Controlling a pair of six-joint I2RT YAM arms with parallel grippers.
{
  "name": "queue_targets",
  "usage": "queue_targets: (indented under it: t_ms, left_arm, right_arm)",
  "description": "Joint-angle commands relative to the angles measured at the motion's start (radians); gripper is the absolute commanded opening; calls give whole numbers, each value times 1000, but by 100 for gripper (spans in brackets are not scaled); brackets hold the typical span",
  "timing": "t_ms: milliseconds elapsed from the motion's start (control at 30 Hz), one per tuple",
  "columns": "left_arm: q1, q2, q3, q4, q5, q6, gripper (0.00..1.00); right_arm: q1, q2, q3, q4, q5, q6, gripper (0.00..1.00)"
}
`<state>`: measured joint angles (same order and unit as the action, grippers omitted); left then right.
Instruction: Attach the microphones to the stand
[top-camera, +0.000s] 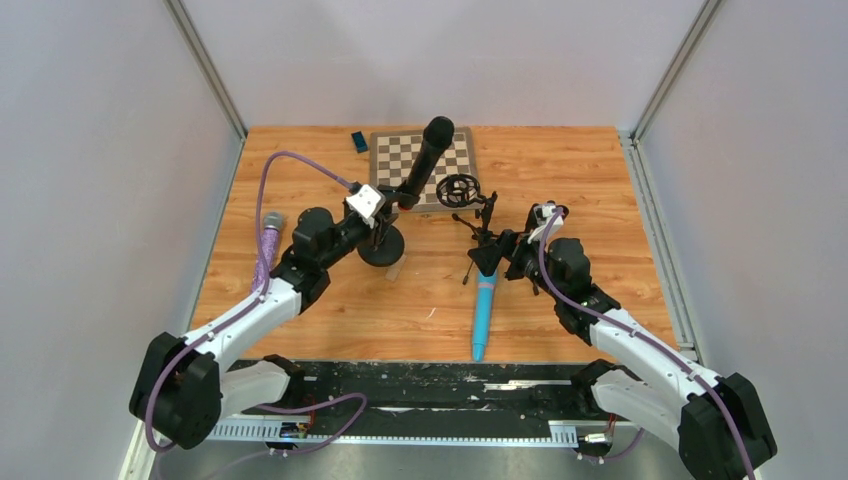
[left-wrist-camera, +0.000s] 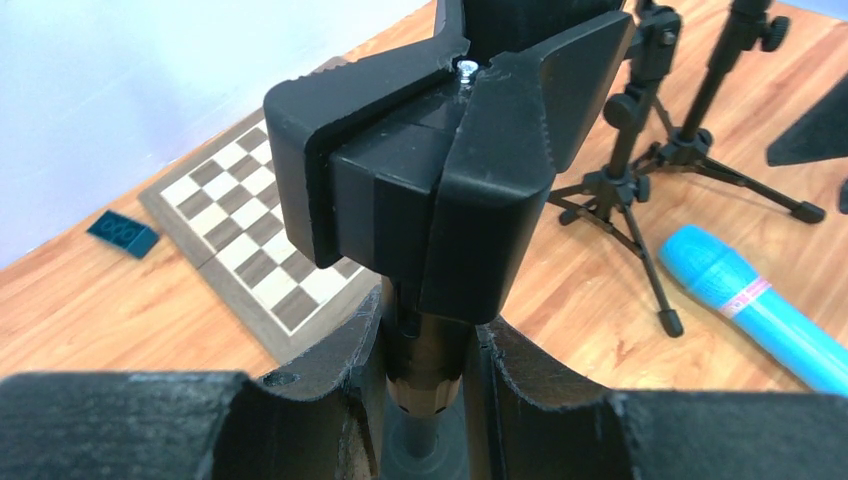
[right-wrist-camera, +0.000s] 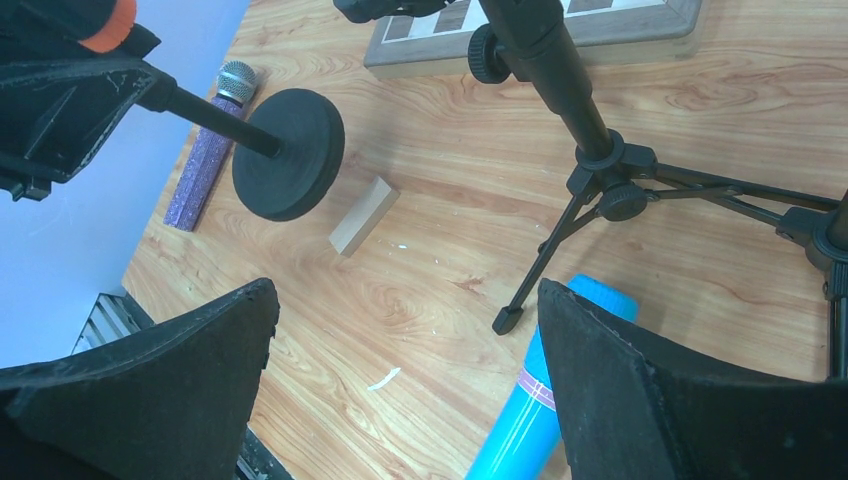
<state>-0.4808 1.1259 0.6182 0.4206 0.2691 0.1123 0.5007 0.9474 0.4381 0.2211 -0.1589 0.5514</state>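
Nearest, by the counter's near edge at centre: light blue mic (top-camera: 484, 320), lying flat, tail toward the arms and head pointing away toward the far edge. It has a smooth tube body w/ a pink band partway up.

Right claw (top-camera: 497, 255) hangs just over the blue mic's head w/ its jaws spread wide and nothing in them. In the wrist view the mic sits low between the pads, off to the right one.

Purple mic (top-camera: 266, 255) lies along the left edge, silver grille toward the far side. It's short, glittery and untouched.

A small wood block (right-wrist-camera: 362, 215) lies just beside the round-base stand (top-camera: 381, 247), left of centre.

Left claw (left-wrist-camera: 425, 400) is closed on that stand's stem, right under the clip.

Black mic (top-camera: 425, 160) is already up in the clip, tilted up toward the far edge. Its orange end (right-wrist-camera: 108, 22) pokes out the low side.

Step in hand, as I read it: 1 of 3 mics is mounted, left arm is moving that stand, and right arm is lined up to pick up the blue one.

Next move: drop the right claw, centre it on the body rather than the head, close, lift, then carry it to the tripod stand (top-camera: 480, 215) w/ the ring mount, just beyond. There are prob. two tripods there; the top view is too cluttered to be sure. The legs are close to the mic, so watch for a snag.

Chessboard (top-camera: 395, 160) sits at the far edge.
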Motion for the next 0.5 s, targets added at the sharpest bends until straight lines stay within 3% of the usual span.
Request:
queue_targets:
  t_ms: [0,467]
  left_arm:
    - [35,-23,40,157,-27,-16,0]
    - [201,77,-9,343,-124,-106,0]
  right_arm:
    - [-5,-13,-11,3,-8,-16,100]
    - [-10,-10,-12,3,-4,-22,100]
